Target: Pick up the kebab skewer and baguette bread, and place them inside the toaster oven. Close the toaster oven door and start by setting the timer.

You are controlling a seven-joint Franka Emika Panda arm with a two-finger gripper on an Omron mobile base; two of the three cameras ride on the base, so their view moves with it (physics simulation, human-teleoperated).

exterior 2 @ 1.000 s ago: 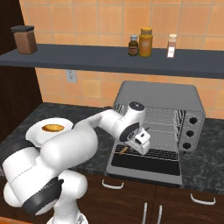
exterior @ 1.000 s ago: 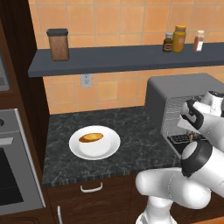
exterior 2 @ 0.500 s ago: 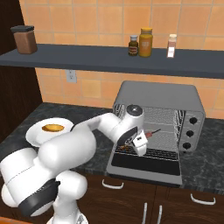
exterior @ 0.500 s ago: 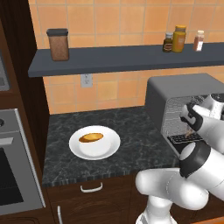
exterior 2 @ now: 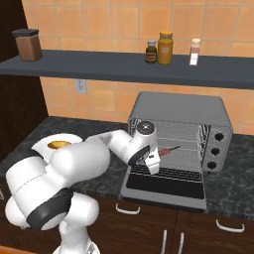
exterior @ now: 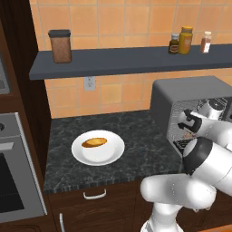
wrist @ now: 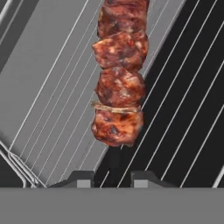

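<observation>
A dark speckled stone counter (exterior: 136, 136) carries a round white plate (exterior: 98, 148) with a small golden loaf on it, and the boxy grey toaster oven (exterior 2: 181, 136) well to its right. Above, a dark grey wall shelf (exterior 2: 124, 72) holds a brown lidded canister (exterior 2: 28, 44) and three small spice jars (exterior 2: 165, 48)

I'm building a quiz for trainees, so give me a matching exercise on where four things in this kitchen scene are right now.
Things:
1. skewer
2. bread
3. door
4. jar

States:
A. on the shelf
B. held by the tool inside the oven
C. on the plate
D. folded down open

Pairs: 1-B, 2-C, 3-D, 4-A
</observation>
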